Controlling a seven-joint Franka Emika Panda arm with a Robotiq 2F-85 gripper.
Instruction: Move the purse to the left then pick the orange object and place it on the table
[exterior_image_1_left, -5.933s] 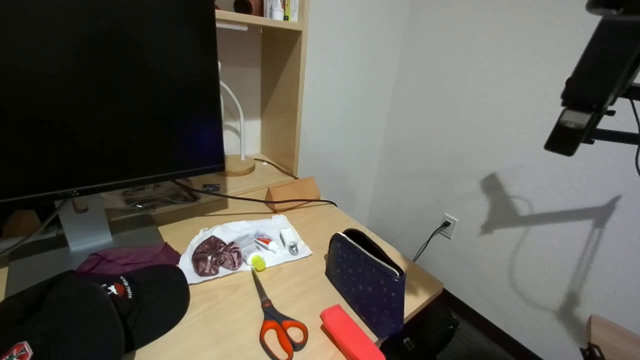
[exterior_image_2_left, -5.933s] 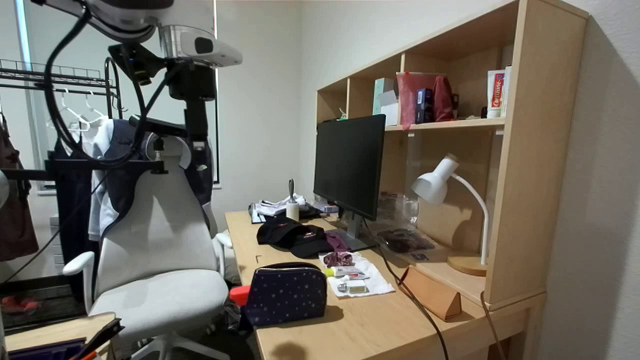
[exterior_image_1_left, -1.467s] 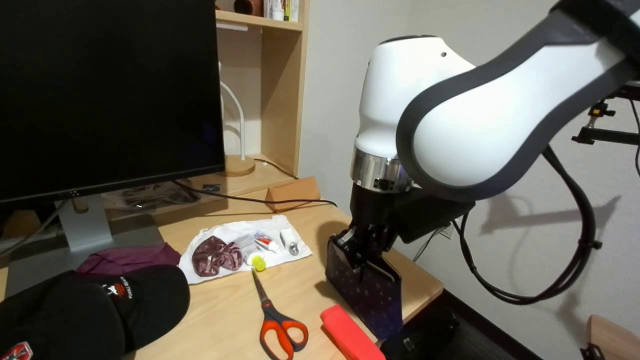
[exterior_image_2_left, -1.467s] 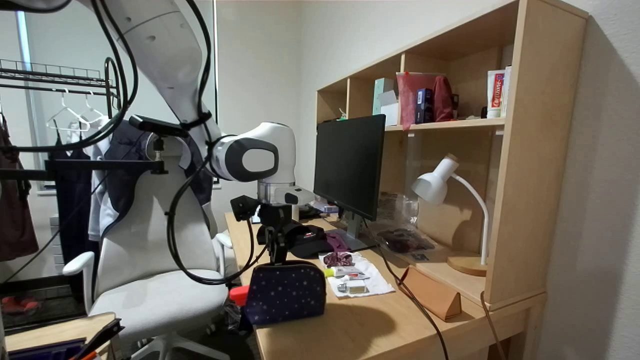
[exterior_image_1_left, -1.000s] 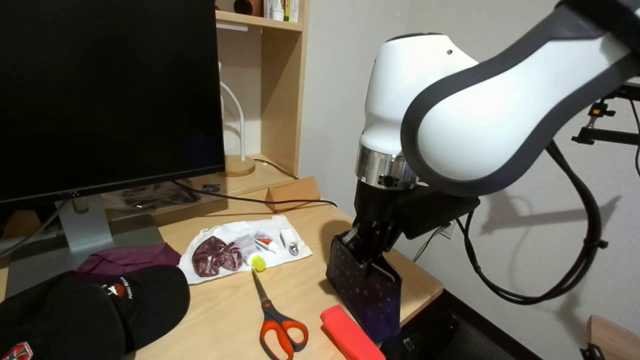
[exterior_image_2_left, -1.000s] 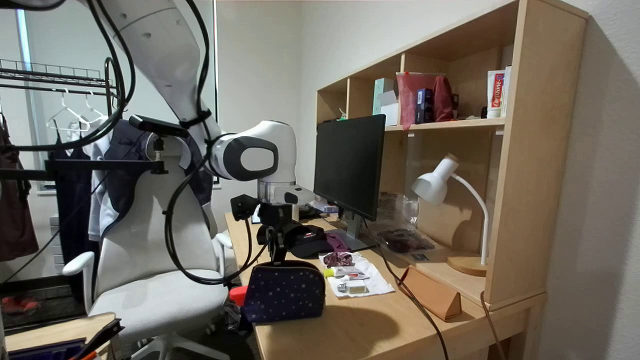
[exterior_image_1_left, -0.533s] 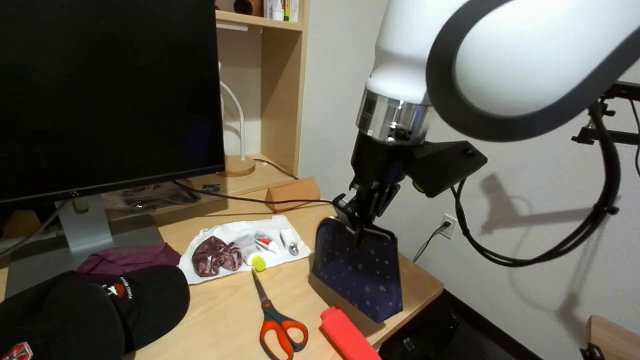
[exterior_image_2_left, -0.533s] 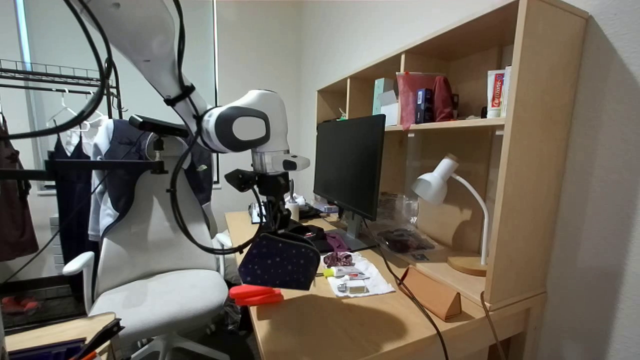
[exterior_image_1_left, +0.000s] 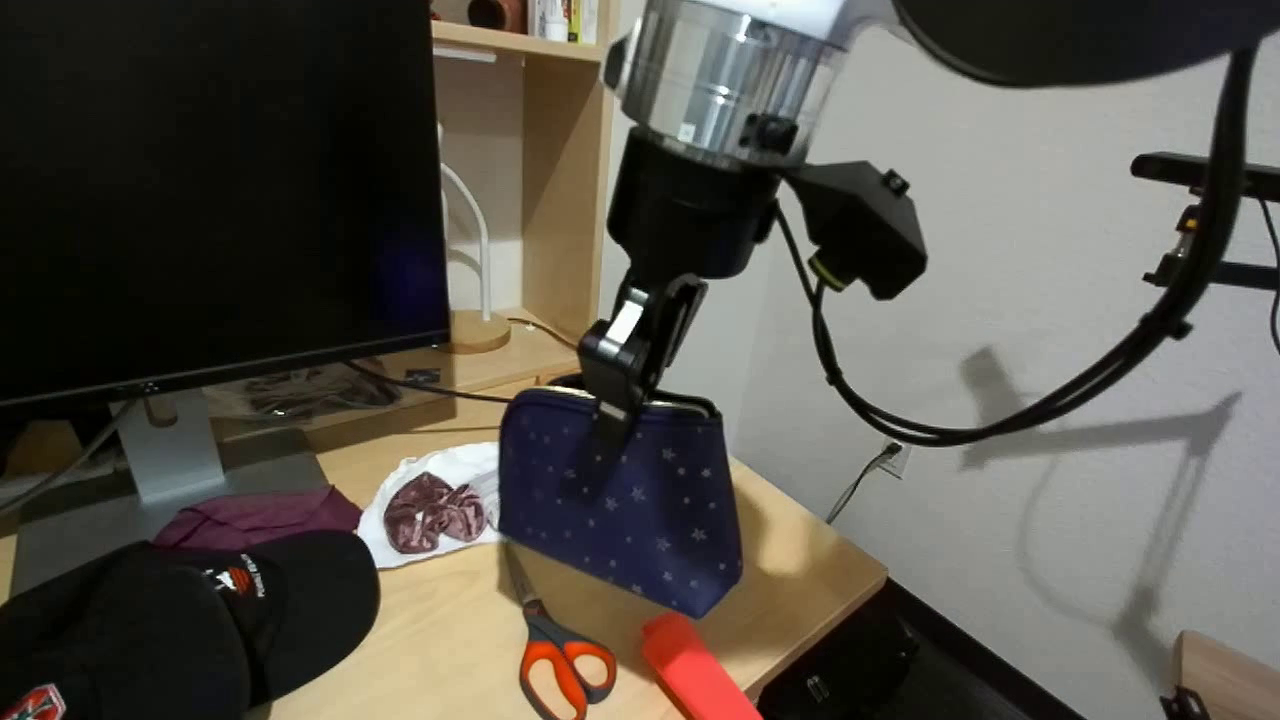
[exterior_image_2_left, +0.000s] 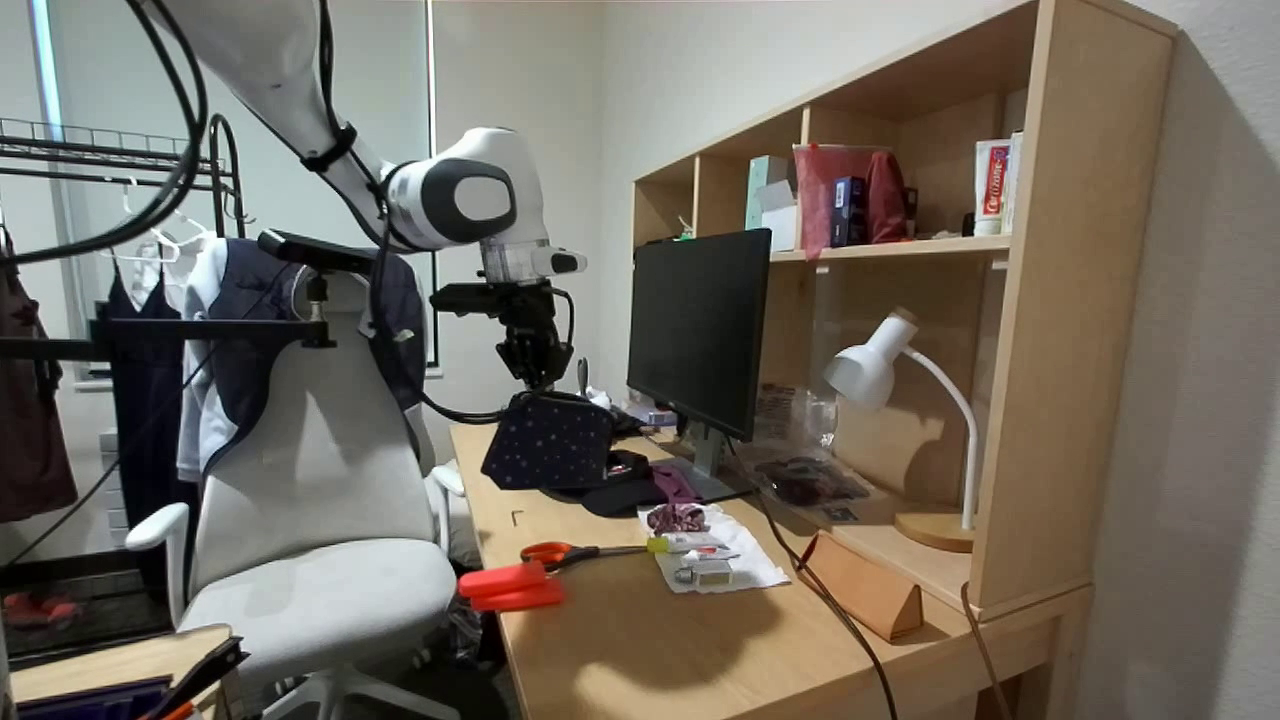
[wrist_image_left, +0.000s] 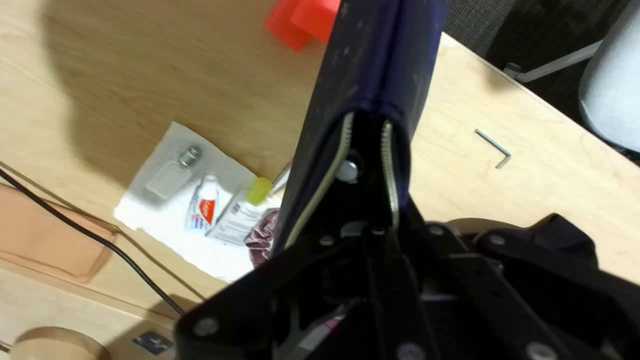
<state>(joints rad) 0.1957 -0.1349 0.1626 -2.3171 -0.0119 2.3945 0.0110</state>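
Observation:
The purse (exterior_image_1_left: 660, 510), dark navy with small stars, hangs tilted above the table (exterior_image_1_left: 430, 640). My gripper (exterior_image_1_left: 612, 415) is shut on its top edge, one finger outside the front wall and the other apparently inside the zip opening. The wrist view shows the purse (wrist_image_left: 320, 120) from above, its zip gaping; the fingertips there are hard to make out in the dark. On the table lies the orange object (exterior_image_1_left: 695, 665), near the edge on the chair side, below the lifted purse. It shows whole in an exterior view as the orange object (exterior_image_2_left: 512, 587).
Scissors (exterior_image_2_left: 560, 553) with orange handles lie beside the orange object. White paper (exterior_image_2_left: 765, 575) bears small tubes and a scrunchie. Black caps (exterior_image_1_left: 310, 600) and a monitor (exterior_image_1_left: 220, 180) stand farther along. A hex key (wrist_image_left: 495, 145) and a tan case (exterior_image_2_left: 860, 590) are on the desktop.
The purse stood on the table near its corner with my gripper on its top edge; now it has risen clear and swung toward the caps. The orange object and scissors are uncovered.

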